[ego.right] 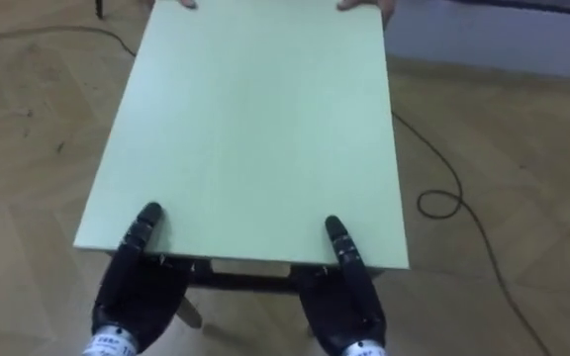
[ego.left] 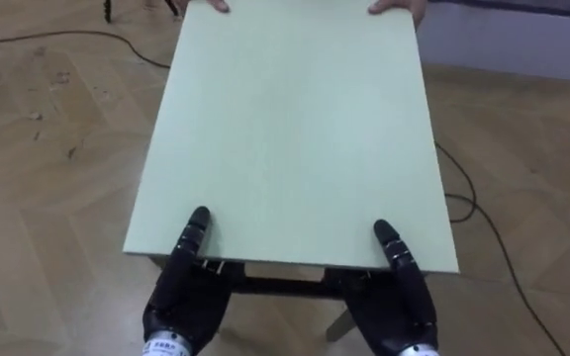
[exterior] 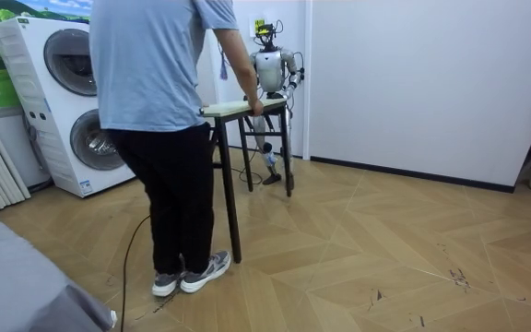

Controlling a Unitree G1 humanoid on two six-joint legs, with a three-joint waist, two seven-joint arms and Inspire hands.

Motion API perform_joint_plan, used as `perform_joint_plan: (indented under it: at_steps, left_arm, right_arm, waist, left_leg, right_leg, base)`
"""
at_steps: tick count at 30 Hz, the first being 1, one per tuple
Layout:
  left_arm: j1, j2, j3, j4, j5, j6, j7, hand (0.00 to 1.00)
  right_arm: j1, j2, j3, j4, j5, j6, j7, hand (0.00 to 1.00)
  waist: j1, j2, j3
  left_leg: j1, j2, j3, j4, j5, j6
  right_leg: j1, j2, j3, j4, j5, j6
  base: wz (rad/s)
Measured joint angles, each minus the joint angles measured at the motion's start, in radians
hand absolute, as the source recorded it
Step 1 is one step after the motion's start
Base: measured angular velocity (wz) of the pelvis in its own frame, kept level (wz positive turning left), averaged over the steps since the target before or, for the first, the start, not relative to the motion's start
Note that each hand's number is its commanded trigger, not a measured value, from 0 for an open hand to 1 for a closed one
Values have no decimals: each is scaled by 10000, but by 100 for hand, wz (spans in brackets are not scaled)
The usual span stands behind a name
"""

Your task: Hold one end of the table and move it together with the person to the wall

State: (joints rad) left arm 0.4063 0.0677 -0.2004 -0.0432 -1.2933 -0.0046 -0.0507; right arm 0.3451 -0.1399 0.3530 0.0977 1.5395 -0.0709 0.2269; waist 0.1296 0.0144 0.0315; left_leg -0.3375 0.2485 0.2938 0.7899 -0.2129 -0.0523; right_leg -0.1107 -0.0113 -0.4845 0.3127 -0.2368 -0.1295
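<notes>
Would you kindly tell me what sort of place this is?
Probably a home-style room, perhaps a laundry corner: two stacked front-loading laundry machines stand at one side, the floor is wooden parquet, and one wall is plain white, another has a green landscape mural.

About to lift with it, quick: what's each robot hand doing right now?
Left hand: at the table's near edge; grip cannot be told.
Right hand: same edge; cannot be told.

No legible text anywhere
</notes>
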Motion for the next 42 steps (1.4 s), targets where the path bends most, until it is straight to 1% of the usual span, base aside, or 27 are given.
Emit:
perform_joint_plan:
  at_steps: [2,3,4,5,6,7,8,9,10,11,12,14,17,18,20,22,24,25,26,27,28,29,31,33,35,38,42]
  left_arm:
    - [-99,-8,16,5,4,15,12,100]
    - [-119,-15,16,7,0,18,13,100]
    - [-173,-44,9,13,-32,27,40,100]
    - [-238,-75,-2,9,-34,30,94,100]
    - [-300,-85,-10,10,-29,31,120,100]
    - [-510,-90,-66,11,-16,30,239,100]
    - [-730,-91,-111,11,13,25,380,100]
    - [-857,-91,-135,16,51,23,438,100]
    - [-1039,-102,-195,20,77,14,549,100]
    - [-1108,-102,-222,26,81,5,602,100]
    - [-1105,-106,-235,37,81,-7,614,100]
    - [-1104,-100,-283,146,81,-14,626,100]
    - [-1105,-76,-298,500,91,-14,586,100]
    - [-1102,-76,-293,569,96,-15,563,100]
    - [-1092,-73,-292,696,102,-2,503,100]
    - [-1004,-21,-341,696,105,0,503,100]
    - [-946,51,-416,701,121,3,511,100]
    - [-962,53,-448,717,176,6,576,100]
    - [-970,10,-501,726,333,13,683,100]
    - [-951,-13,-513,726,401,15,691,100]
    - [-878,-12,-504,725,521,15,685,100]
    - [-784,-13,-492,723,532,8,652,100]
    - [-750,-6,-449,726,530,8,661,100]
    - [-634,37,-284,712,505,2,644,100]
    - [-575,71,-283,675,505,-4,637,100]
    - [-387,96,-200,536,495,-28,637,100]
    - [-345,166,-223,529,431,-110,619,100]
  right_arm:
    - [-1,92,-38,-32,-79,-73,-10,100]
    - [-3,90,-38,-57,-87,-101,-10,100]
    - [-5,88,-44,-109,-93,-171,-9,100]
    - [-45,87,-85,-150,-122,-191,-10,100]
    - [-90,88,-102,-152,-130,-200,-10,100]
    - [-188,103,-157,-167,-130,-233,-10,100]
    - [-258,155,-247,-180,-130,-249,-10,100]
    - [-285,182,-293,-200,-129,-267,-10,100]
    - [-317,184,-406,-241,-145,-268,-9,100]
    - [-327,187,-458,-242,-168,-266,-7,100]
    - [-314,216,-458,-242,-168,-264,-5,100]
    - [-127,227,-497,-236,-170,-189,30,100]
    - [-28,332,-530,109,-215,-76,181,100]
    - [-25,334,-534,158,-221,-44,186,100]
    - [51,322,-530,202,-254,-4,207,100]
    - [218,361,-567,209,-255,110,206,100]
    - [353,375,-622,208,-207,222,200,100]
    - [394,375,-653,207,-158,240,161,100]
    - [528,391,-720,208,-135,249,150,100]
    - [598,409,-728,206,-132,233,151,100]
    - [679,427,-705,204,-102,188,152,100]
    - [698,417,-619,205,-103,157,145,100]
    - [677,411,-427,204,-107,19,108,100]
    - [678,393,-210,205,-95,-95,28,100]
    - [676,353,-92,205,-48,-234,-2,100]
    - [673,331,107,205,-50,-341,-9,100]
    - [680,306,371,205,-52,-567,-1,100]
  waist:
    - [-323,118,32]
    - [-405,155,35]
    - [-525,274,49]
    - [-709,397,47]
    - [-721,479,55]
    - [-721,585,74]
    - [-725,647,68]
    - [-764,646,67]
    - [-778,649,68]
    - [-775,639,63]
    - [-789,645,65]
    - [-748,636,59]
    - [-738,593,54]
    - [-707,571,54]
    - [-695,413,50]
    - [-755,232,32]
    - [-954,185,22]
    - [-1094,175,22]
    - [-1145,174,20]
    - [-1170,161,16]
    - [-1164,115,-2]
    - [-1065,108,-4]
    - [-948,11,18]
    - [-790,-127,-1]
    - [-367,-201,-10]
    - [-346,-299,-3]
    - [-170,-372,10]
  left_leg:
    - [1109,114,-18,38,-523,-260]
    - [1369,148,-20,27,-580,-323]
    - [2004,179,-72,-313,-740,-425]
    - [2590,157,-84,-1116,-1022,-526]
    - [2867,130,-79,-1642,-1237,-567]
    - [3240,-84,-117,-2791,-1643,-629]
    - [3320,-235,-109,-3539,-1830,-587]
    - [3291,-364,-111,-3818,-1840,-590]
    - [3201,-613,-107,-4247,-1800,-450]
    - [3114,-908,-139,-4526,-1632,-147]
    - [3110,-1040,-159,-4649,-1545,-22]
    - [3157,-1488,-206,-4908,-1304,323]
    - [3256,-1898,-163,-5084,-1114,644]
    - [3236,-1959,-163,-5095,-1081,702]
    - [3122,-2197,-57,-5097,-937,948]
    - [3040,-2304,15,-5033,-847,1106]
    - [2855,-2325,32,-4919,-782,1225]
    - [2784,-2316,164,-4911,-734,1320]
    - [2800,-2242,484,-4934,-698,1383]
    - [2807,-2227,598,-4946,-693,1388]
    - [2805,-2241,665,-4976,-662,1404]
    - [2818,-2254,730,-4958,-639,1405]
    - [2788,-2268,774,-4819,-628,1385]
    - [2809,-2226,882,-4921,-538,1284]
    - [2820,-1975,1153,-5089,-379,1137]
    - [2751,-1756,1156,-5221,-179,992]
    - [2496,-1590,1119,-5159,-54,844]
  right_leg:
    - [-181,7,-404,58,65,-76]
    - [-270,6,-487,108,87,-87]
    - [-447,10,-623,210,137,-102]
    - [-683,-2,-731,388,181,-96]
    - [-811,-11,-804,508,225,-96]
    - [-1124,-66,-862,702,324,-99]
    - [-1426,-145,-908,785,493,-92]
    - [-1587,-252,-911,832,581,-69]
    - [-1855,-428,-917,814,845,-23]
    - [-2069,-620,-827,749,1155,22]
    - [-2104,-689,-759,658,1305,56]
    - [-2168,-961,-481,462,1718,235]
    - [-2190,-1169,-41,253,2261,391]
    - [-2189,-1192,41,176,2378,410]
    - [-2214,-1272,518,-124,2900,604]
    - [-2233,-1374,827,-216,3210,822]
    - [-2239,-1503,1044,-217,3543,1163]
    - [-2267,-1624,1246,63,3517,1352]
    - [-2287,-1873,1333,1107,2850,1648]
    - [-2223,-2012,1337,1681,2436,1691]
    - [-1970,-2237,1368,2353,1765,1711]
    - [-1550,-2316,1423,2413,1348,1890]
    - [-1065,-2156,1537,1764,1037,2119]
    - [-803,-1882,1688,991,1057,2059]
    - [-593,-1395,1893,50,1483,1735]
    - [-417,-1043,1812,-663,1882,1580]
    - [-548,-911,1730,-766,1977,1415]
  base:
    - [49]
    - [38]
    - [32]
    - [28]
    - [17]
    - [8]
    - [6]
    - [13]
    - [8]
    - [3]
    - [-7]
    - [-8]
    - [-12]
    - [-13]
    - [-9]
    - [8]
    - [33]
    - [47]
    - [49]
    - [38]
    - [11]
    - [0]
    - [-12]
    - [-26]
    - [-43]
    - [-6]
    - [-1]
